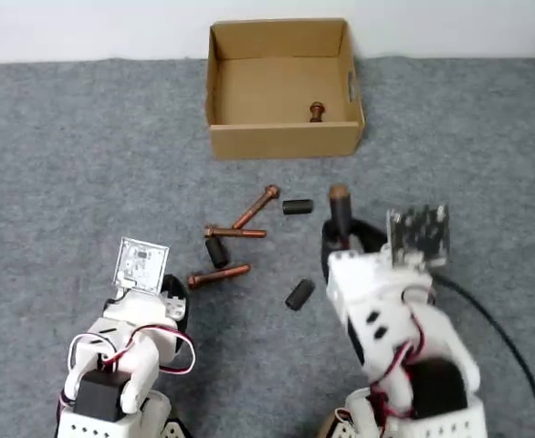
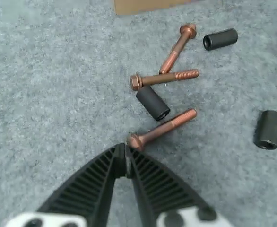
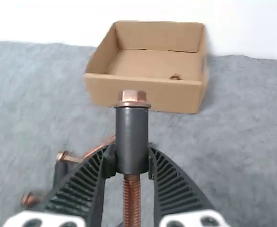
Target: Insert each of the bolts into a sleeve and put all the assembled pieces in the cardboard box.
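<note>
My right gripper [image 3: 131,163] is shut on a black sleeve [image 3: 131,139] with a copper bolt [image 3: 133,98] through it, held above the carpet in front of the cardboard box [image 3: 143,97]; the same piece [image 1: 340,212] is in the high view. One assembled piece [image 1: 316,112] lies inside the box [image 1: 284,140]. My left gripper [image 2: 125,158] is shut, its tips right beside the head of the nearest loose bolt [image 2: 162,129]. Two more bolts [image 2: 164,78] [image 2: 177,48] and three loose sleeves [image 2: 153,102] [image 2: 220,39] [image 2: 268,129] lie beyond it.
Grey carpet [image 1: 85,155] covers the table, with open room to the left and right of the loose parts. The box stands at the far edge against a white wall. A black cable [image 1: 496,324] runs beside the right arm.
</note>
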`<action>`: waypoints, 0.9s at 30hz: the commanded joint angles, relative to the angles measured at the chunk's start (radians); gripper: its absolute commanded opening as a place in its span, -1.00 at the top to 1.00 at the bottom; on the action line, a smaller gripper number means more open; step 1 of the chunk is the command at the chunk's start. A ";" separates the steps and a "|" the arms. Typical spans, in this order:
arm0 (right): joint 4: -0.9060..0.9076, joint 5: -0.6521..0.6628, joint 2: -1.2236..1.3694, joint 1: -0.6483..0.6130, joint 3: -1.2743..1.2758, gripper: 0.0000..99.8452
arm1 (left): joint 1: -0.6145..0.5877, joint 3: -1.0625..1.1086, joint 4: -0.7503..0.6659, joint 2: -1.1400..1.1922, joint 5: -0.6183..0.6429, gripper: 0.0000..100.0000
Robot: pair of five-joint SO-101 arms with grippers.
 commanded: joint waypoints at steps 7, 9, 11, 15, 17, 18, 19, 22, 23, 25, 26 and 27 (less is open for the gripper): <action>-0.188 0.005 0.521 0.028 -0.446 0.98 | -0.006 0.064 -0.054 -0.008 -0.009 0.99; -0.219 0.005 0.607 0.025 -0.554 0.98 | -0.008 0.074 -0.066 -0.008 -0.009 0.99; -0.236 0.005 0.684 0.022 -0.663 0.98 | -0.008 0.084 -0.068 -0.008 -0.009 0.99; -0.231 0.008 0.839 0.027 -0.853 0.98 | -0.008 0.125 -0.106 -0.008 -0.009 0.99; -0.232 0.009 0.918 0.028 -0.933 0.98 | -0.008 0.176 -0.149 -0.008 -0.008 0.99; -0.234 0.009 0.961 0.028 -0.968 0.98 | -0.008 0.194 -0.172 -0.008 -0.008 0.99; -0.236 0.011 1.006 0.028 -1.002 0.98 | -0.012 0.203 -0.190 -0.008 -0.008 0.99; -0.239 0.011 1.156 0.028 -1.100 0.98 | -0.077 0.209 -0.222 -0.008 -0.006 0.99; -0.252 0.011 1.208 0.028 -1.131 0.98 | -0.098 0.211 -0.227 -0.008 -0.002 0.99; -0.306 0.011 1.313 0.039 -1.191 0.98 | -0.120 0.211 -0.229 -0.008 0.043 0.99; -0.337 0.011 1.363 0.044 -1.221 0.98 | -0.124 0.213 -0.229 -0.008 0.068 0.99; -0.372 0.011 1.411 0.047 -1.249 0.98 | -0.127 0.214 -0.229 -0.008 0.086 0.99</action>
